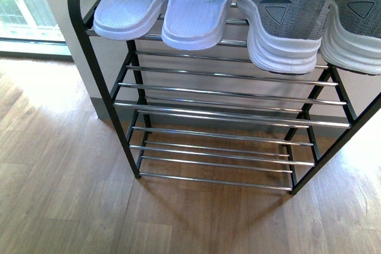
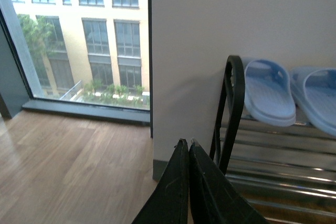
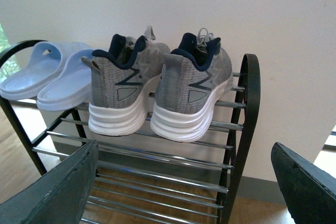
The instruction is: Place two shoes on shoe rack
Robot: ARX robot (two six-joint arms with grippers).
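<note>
Now keep right gripper [image 3: 184,182] fingers spread, sneakers [image 3: 157,87] seated on rack [image 3: 247,108] ahead of them, left gripper [image 2: 188,148] pressed together, withdraw straight.

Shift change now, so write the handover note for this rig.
Left gripper: shut, empty, off the rack's left end.
Right gripper: open, empty, facing the sneaker heels.
Both grey sneakers sit side by side on the top tier of the shoe rack, heels overhanging the front bar, right of the pale blue slides.
Done: two shoes placed.
Left: nothing evident; lower tiers hold nothing.
</note>
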